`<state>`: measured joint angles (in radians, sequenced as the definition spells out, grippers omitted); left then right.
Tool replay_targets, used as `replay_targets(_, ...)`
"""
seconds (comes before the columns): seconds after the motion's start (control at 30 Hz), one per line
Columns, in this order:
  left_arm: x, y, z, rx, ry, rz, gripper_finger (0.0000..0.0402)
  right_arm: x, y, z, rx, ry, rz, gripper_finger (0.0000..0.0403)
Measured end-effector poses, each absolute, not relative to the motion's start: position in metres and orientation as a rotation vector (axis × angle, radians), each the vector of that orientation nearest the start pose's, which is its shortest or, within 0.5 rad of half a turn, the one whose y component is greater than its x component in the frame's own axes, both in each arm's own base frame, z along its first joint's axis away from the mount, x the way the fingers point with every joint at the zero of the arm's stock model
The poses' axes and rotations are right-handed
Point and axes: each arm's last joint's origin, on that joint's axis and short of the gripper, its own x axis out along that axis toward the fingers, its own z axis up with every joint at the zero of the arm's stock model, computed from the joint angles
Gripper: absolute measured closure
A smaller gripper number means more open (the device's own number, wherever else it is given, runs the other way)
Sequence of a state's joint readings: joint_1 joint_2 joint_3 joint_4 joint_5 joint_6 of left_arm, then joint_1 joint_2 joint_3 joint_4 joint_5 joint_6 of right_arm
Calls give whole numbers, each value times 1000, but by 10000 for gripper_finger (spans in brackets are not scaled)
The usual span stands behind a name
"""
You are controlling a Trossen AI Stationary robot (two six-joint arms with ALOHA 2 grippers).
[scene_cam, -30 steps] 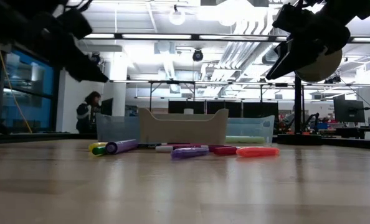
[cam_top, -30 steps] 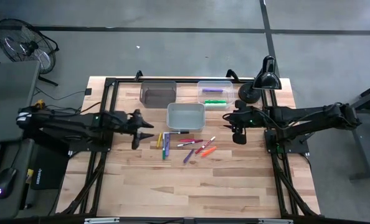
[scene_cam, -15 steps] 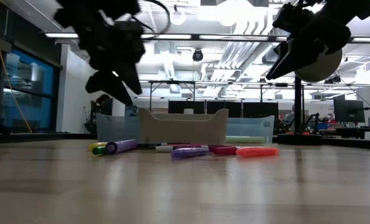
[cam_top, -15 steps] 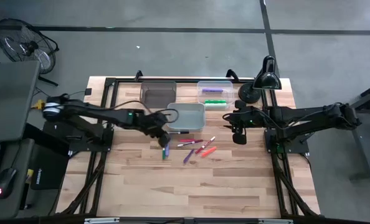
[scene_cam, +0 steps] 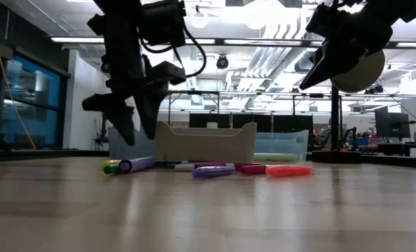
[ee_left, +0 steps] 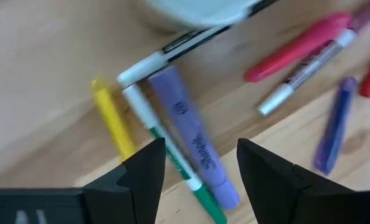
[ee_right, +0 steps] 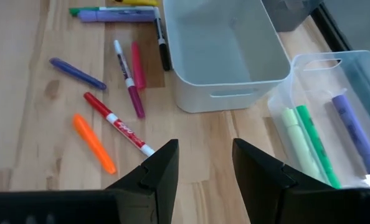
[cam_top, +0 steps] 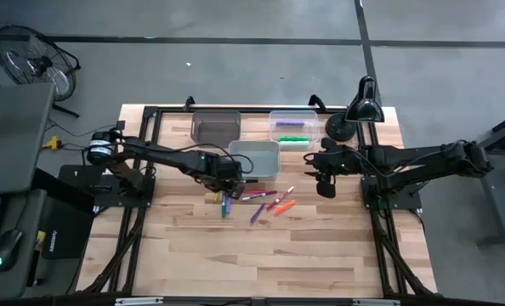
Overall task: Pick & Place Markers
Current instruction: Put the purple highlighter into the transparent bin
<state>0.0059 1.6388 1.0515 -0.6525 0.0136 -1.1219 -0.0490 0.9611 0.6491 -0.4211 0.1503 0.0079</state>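
Left end effector (ee_left: 197,168), spread wide and empty, hangs over the purple marker (ee_left: 194,146) at mid-frame on the desk (cam_top: 261,246).

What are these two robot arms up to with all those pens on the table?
The left gripper hangs open over a cluster of markers scattered on the wooden table, above a purple marker, holding nothing yet. The right gripper waits open off to the side, also empty. A white bin stands empty beside the pens, and a clear bin behind it already holds a few.
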Motion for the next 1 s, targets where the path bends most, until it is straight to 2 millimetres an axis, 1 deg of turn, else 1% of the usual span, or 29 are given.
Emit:
replay_targets(0.13, 307, 0, 191, -1055, 1093, 714, 206, 192, -14, 237, -3, 729, -200, 263)
replay_targets(0.23, 308, -4, 191, -1081, 1087, 717, 206, 192, -14, 238, -1, 728, -201, 263)
replay_targets(0.33, 313, -13, 183, -1090, 1094, 717, 206, 192, -14, 238, -2, 728, -200, 263)
replay_targets(0.4, 313, -17, 180, -1087, 1101, 730, 206, 192, -14, 237, -2, 729, -199, 263)
replay_targets(0.5, 319, -24, 185, -1097, 1029, 683, 206, 192, -14, 237, -1, 729, -200, 263)
replay_targets(0.53, 318, -25, 185, -1089, 1021, 693, 206, 192, -14, 237, -1, 729, -198, 263)
replay_targets(0.8, 317, -24, 184, -1097, 1003, 741, 206, 192, -13, 237, -7, 730, -192, 263)
replay_targets(0.83, 318, -25, 183, -1097, 1005, 742, 206, 192, -13, 237, -8, 730, -192, 263)
replay_targets(0.93, 323, -25, 169, -1092, 1031, 760, 206, 192, -13, 237, -9, 730, -192, 263)
replay_targets(1.0, 323, -26, 166, -1102, 1055, 758, 206, 192, -13, 237, -9, 731, -192, 263)
